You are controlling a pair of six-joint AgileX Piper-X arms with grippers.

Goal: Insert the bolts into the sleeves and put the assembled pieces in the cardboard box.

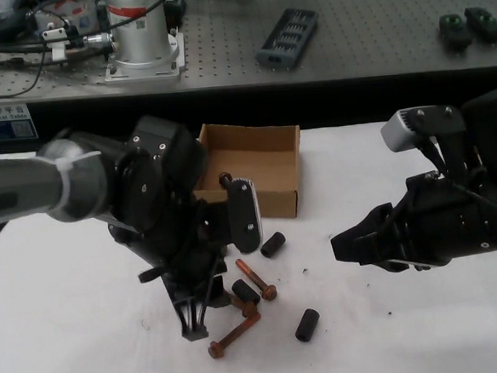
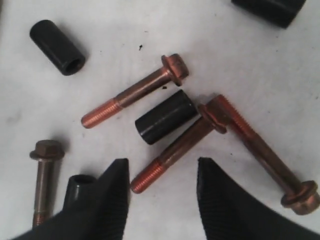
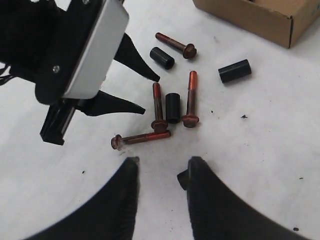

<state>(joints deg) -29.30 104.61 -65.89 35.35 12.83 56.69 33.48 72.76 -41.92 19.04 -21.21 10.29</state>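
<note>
Left wrist view: a bolt (image 2: 177, 150) lies flat on the surface (image 2: 250, 60) beside a sleeve (image 2: 166, 116), threaded end toward the spread, empty left claw (image 2: 161, 165), head away — its long axis slanted across the gap. Pickup is still to come: lowering and closing on the shank is needed. The right claw (image 3: 162, 167) is spread, empty.

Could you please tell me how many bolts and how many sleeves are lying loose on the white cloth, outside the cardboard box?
Bolts: 4
Sleeves: 4 (one sits partly behind the left claw, another is cut off in the left wrist view)
Total: 8
</note>
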